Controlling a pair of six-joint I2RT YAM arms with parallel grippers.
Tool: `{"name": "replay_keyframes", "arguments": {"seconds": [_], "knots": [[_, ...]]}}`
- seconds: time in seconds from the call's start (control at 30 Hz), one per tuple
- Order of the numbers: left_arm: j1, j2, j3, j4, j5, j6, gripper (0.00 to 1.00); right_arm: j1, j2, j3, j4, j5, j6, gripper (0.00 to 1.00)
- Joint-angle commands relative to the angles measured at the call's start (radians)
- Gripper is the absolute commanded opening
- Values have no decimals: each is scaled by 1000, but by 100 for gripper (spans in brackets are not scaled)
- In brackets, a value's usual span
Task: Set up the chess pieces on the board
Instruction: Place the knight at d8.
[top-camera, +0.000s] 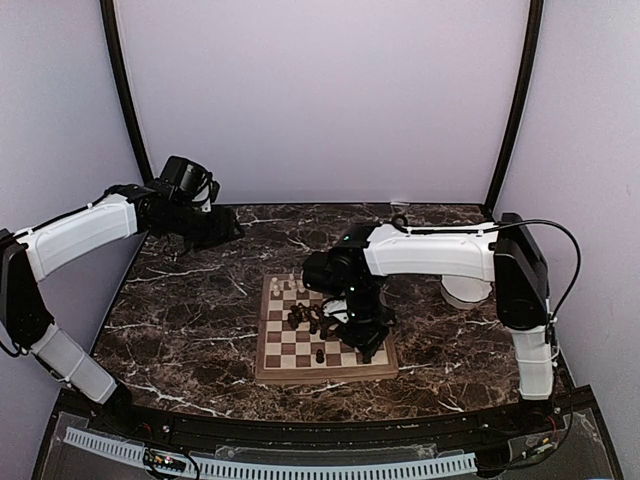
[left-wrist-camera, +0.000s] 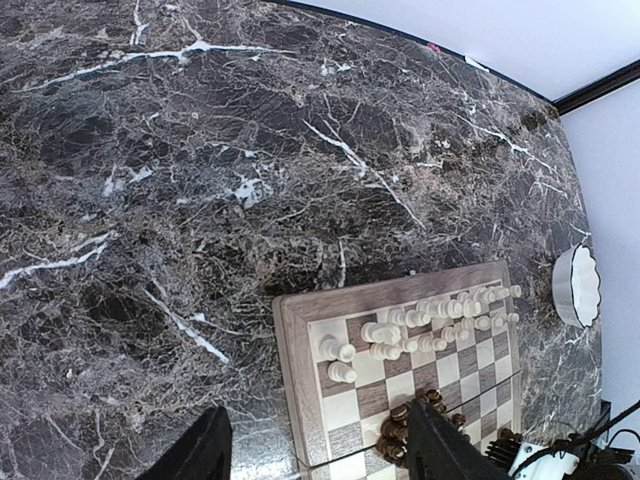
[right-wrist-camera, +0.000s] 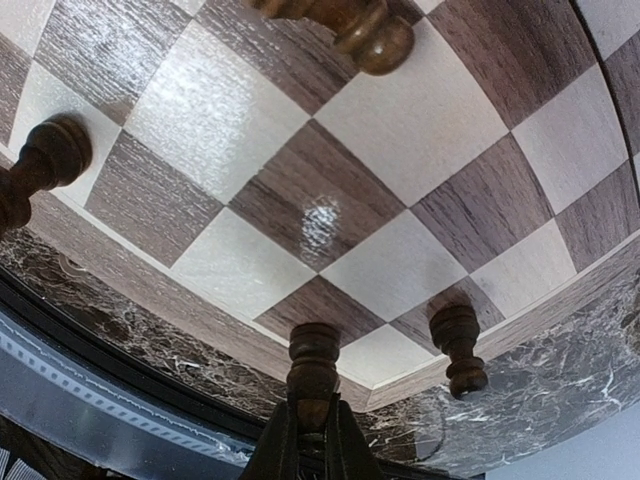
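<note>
The board (top-camera: 300, 377) lies mid-table. Cream chess pieces (top-camera: 285, 290) stand along its far edge, and a huddle of dark pieces (top-camera: 308, 318) lies near its middle. My right gripper (top-camera: 368, 345) hangs low over the board's near right corner. In the right wrist view it (right-wrist-camera: 312, 440) is shut on a dark brown piece (right-wrist-camera: 312, 365) above the corner squares. Another dark piece (right-wrist-camera: 458, 345) stands beside it on the corner. My left gripper (left-wrist-camera: 320, 455) is open and empty, high over the table's far left, with the board's rim (left-wrist-camera: 290, 370) and cream pieces (left-wrist-camera: 420, 325) below.
A white scalloped bowl (top-camera: 468, 292) sits behind the right arm, right of the board. A lone dark piece (top-camera: 320, 355) stands near the board's front edge. One more dark piece stands at the left of the right wrist view. Dark marble surrounds the board.
</note>
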Motion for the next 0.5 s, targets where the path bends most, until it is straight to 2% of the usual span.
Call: {"name": "replay_keyframes", "arguments": {"seconds": [0.0, 0.3, 0.47], "knots": [[0, -6, -10, 16, 16, -1, 62, -4, 11, 29, -2, -10, -1, 8], [0, -6, -11, 13, 25, -2, 62, -4, 11, 36, 0, -9, -2, 8], [0, -7, -11, 12, 27, -3, 61, -3, 14, 39, -4, 9, 3, 12]]}}
